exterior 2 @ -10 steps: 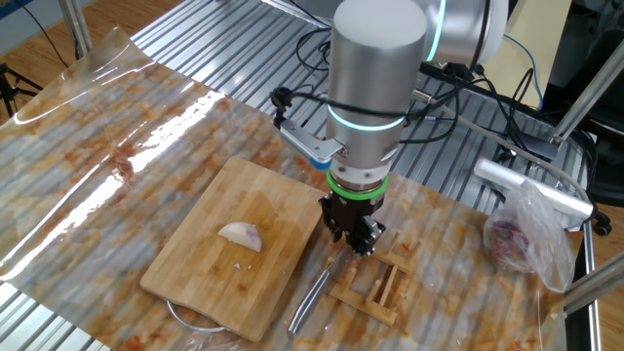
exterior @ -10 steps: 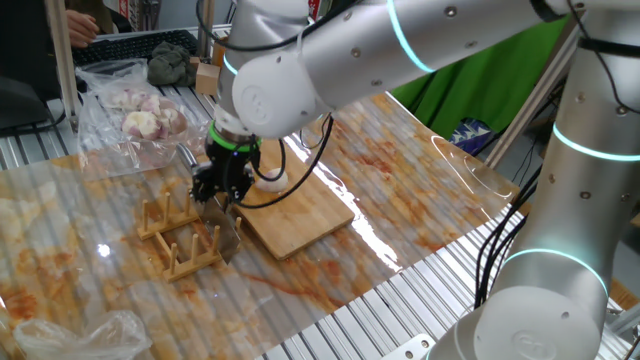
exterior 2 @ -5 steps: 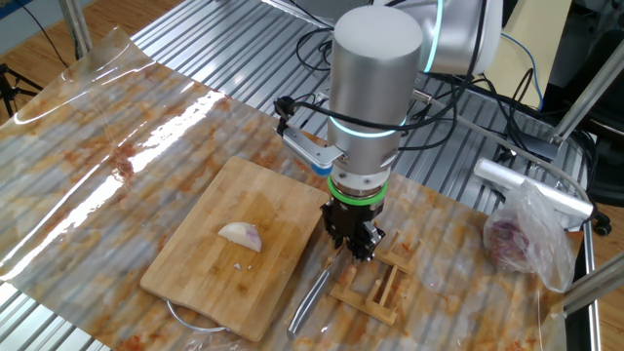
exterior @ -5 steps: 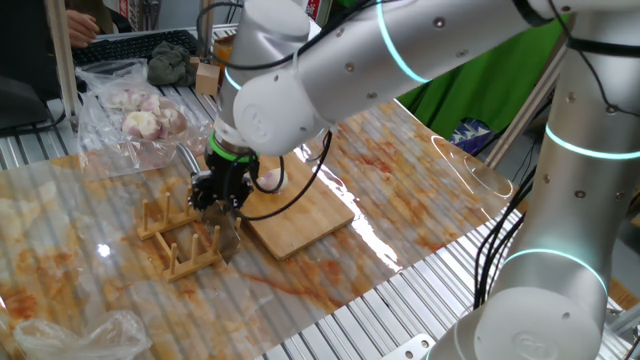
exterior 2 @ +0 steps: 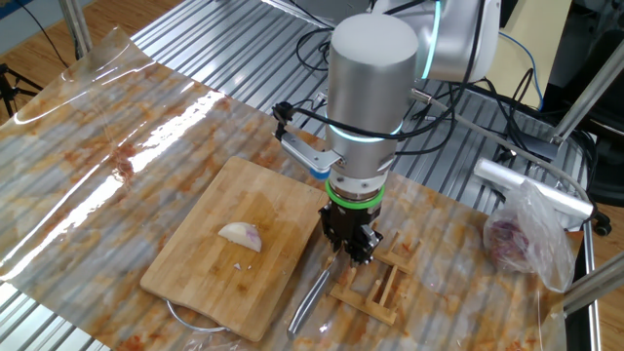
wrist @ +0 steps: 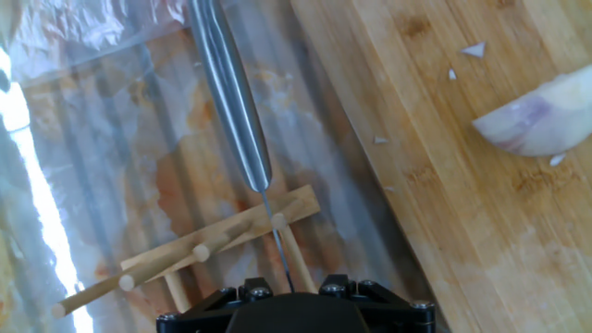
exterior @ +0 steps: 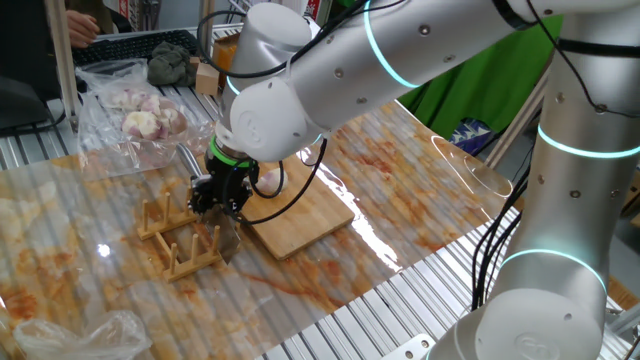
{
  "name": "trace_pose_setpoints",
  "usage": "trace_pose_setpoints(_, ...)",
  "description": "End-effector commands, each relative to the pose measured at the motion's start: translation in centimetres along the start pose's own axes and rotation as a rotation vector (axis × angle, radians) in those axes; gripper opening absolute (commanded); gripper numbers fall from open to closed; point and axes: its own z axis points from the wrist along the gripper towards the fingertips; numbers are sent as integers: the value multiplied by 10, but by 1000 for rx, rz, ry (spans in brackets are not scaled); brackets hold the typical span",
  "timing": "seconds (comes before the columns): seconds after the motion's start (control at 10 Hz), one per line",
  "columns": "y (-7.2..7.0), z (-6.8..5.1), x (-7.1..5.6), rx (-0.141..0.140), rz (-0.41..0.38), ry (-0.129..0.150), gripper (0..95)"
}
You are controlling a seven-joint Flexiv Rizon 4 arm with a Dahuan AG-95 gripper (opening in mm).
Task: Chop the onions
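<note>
Bamboo makes up the cutting board (exterior 2: 229,249), which lies on the tabletop (exterior 2: 88,175) over a clear, orange-stained plastic sheet. One onion (exterior 2: 240,235) wedge, pale with a pink edge, is seen lying on the board near its middle, with a few small scraps beside it; in the hand view the same wedge (wrist: 541,120) is seen at the right edge. The end effector (exterior 2: 350,251) is positioned just off the board's edge, over a small wooden peg rack (exterior 2: 375,286). A knife (wrist: 236,102) with a steel handle is seen resting across that rack, its thin blade running up toward the end effector. Whether the fingers are closed on the blade cannot be told, since they are hidden. A plastic bag of pinkish onions (exterior: 140,120) lies well apart from the board.
</note>
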Motion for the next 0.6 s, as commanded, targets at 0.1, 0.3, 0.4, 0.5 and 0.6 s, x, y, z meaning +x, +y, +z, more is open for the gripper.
trace_pose_setpoints(0.1, 0, 1, 0, -1, -4, 0, 380)
trace_pose_setpoints(0.3, 0, 5, 0, -3, -5, -2, 380)
trace_pose_setpoints(0.4, 0, 6, 0, -5, -5, -4, 380)
trace_pose_setpoints(0.5, 0, 7, 0, -8, -6, -5, 380)
trace_pose_setpoints(0.6, 0, 6, -1, -10, -8, -4, 380)
